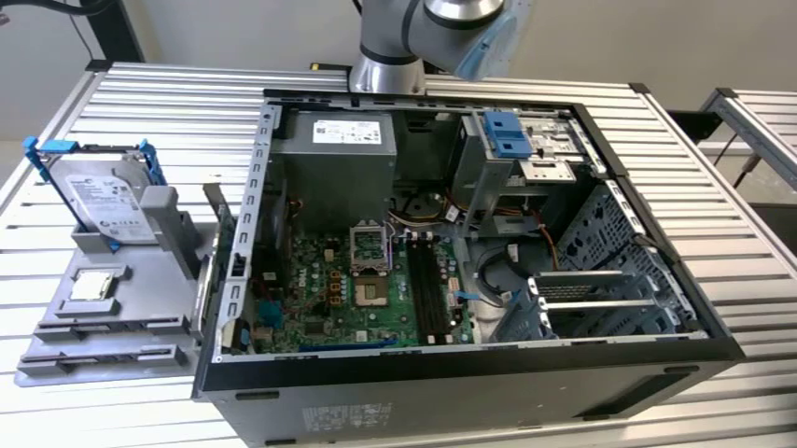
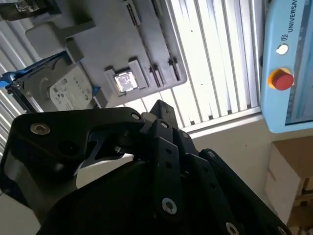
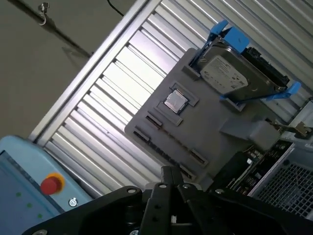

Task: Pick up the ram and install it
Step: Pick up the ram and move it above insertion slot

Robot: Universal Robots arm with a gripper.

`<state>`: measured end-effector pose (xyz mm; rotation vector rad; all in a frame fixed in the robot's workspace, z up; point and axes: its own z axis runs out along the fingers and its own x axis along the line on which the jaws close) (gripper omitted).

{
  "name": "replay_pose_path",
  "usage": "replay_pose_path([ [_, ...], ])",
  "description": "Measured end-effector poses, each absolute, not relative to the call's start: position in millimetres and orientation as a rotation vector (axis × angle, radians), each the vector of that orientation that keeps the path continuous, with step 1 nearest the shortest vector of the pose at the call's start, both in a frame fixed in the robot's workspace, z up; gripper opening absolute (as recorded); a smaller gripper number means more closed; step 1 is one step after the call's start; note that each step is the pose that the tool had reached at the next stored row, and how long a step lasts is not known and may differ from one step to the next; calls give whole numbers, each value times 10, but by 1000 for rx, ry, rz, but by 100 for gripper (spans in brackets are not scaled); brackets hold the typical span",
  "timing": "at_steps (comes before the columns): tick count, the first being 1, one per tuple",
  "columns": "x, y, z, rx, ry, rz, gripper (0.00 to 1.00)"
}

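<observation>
The ram [image 1: 215, 222], seen edge-on as a thin strip, appears to be standing in the long slots at the front of the grey holder [image 1: 156, 294]. It is sitting away from the case's wall on the exterior view's left, and its long axis looks to be running toward that wall, though the board's face is not showing clearly enough to be certain. In the first wrist view a sliver of an expansion card [image 3: 299, 128] is peeking out past the holder's raised block. On the holder, a hard drive [image 1: 106, 196] in blue brackets is standing upright and a small square processor chip [image 1: 96, 287] is lying flat, while the holder's long flat slots are holding the ram. Inside the case, the memory slots [image 1: 427, 280] on the motherboard [image 1: 336, 280] are waiting unfilled. The gripper [image 1: 405, 42] is hanging high near the holder, left of the case, well apart from the ram. The fingers [image 3: 166, 175] are pointing down toward the holder on the slatted tabletop [image 1: 162, 103], looking drawn together at their tips and gripping nothing. Judged from here, the ram is below the fingers, in the holder's slots.
</observation>
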<state>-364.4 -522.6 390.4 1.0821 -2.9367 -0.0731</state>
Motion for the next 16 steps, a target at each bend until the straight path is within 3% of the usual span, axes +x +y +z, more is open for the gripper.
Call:
replay_pose_path([
  [16,-3643,-5227,3903,1458,-2764,-68,0],
])
